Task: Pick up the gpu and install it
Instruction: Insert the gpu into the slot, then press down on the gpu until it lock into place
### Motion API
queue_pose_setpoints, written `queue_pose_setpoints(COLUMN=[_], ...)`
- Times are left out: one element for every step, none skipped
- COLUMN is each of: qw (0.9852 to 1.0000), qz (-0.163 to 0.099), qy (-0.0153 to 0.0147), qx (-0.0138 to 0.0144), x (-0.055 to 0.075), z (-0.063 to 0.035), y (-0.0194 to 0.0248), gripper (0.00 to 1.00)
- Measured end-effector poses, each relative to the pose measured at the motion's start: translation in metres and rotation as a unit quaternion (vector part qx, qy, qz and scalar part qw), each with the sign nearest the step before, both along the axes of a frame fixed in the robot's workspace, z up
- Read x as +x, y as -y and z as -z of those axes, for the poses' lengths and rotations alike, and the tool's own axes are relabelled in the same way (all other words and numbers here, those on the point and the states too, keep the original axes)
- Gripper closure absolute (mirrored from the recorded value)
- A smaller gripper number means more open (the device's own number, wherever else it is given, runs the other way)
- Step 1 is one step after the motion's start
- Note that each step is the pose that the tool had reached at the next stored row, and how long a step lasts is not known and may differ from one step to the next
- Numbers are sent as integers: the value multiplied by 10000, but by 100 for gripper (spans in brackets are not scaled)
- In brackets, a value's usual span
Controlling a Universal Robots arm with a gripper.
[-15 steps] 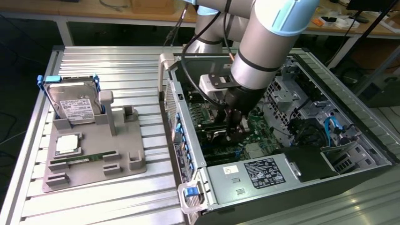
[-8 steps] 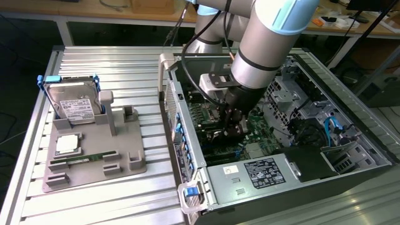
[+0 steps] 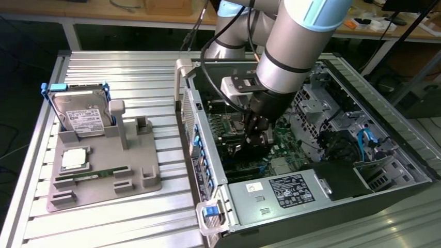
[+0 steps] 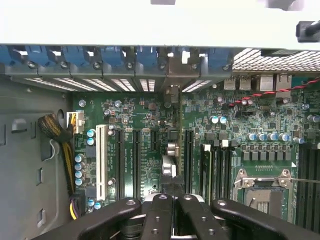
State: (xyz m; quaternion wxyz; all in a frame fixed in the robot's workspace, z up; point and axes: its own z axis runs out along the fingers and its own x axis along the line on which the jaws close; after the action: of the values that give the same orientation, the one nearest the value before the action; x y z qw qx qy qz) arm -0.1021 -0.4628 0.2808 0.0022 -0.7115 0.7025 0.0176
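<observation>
The end effector (image 4: pixel 172 200) is closed on the gpu (image 4: pixel 174 150), seen edge-on, standing upright over the motherboard (image 4: pixel 250 130) inside the computer case (image 3: pixel 276 191); the card's lower edge and slot contact are hard to make out.

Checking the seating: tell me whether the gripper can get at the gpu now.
Probably yes: the gripper sits shut right at the gpu edge inside the open case, nothing between them.

Gpu (image 4: pixel 173 150) edge-on, mostly hidden between hand (image 4: pixel 173 200) fingers; hand's base cut off by edge.
</observation>
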Motion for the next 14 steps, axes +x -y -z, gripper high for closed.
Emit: queue_pose_setpoints(qw=[10000,10000,10000,10000,10000,10000,10000,10000,10000,10000,10000,10000,10000,10000], qz=[0,0,0,0,0,0,0,0,0,0,0,0,0,0], qy=[0,0,0,0,1,1,0,0,0,0,0,0,0,0], qx=[0,0,0,1,1,1,1,0,0,0,0,0,0,0], x=[0,0,0,0,0,-1,-1,-3,-6,-7,-7,-8,-8,-9], z=[-16,-27,-32,-32,-32,-32,-32,-33,-33,-33,-33,-33,-33,-33], y=[-1,-2,-4,-5,-5,-5,-5,-5,-5,-5,-5,-5,-5,-5], gripper=[89,89,89,89,89,89,89,89,89,89,89,89,89,89])
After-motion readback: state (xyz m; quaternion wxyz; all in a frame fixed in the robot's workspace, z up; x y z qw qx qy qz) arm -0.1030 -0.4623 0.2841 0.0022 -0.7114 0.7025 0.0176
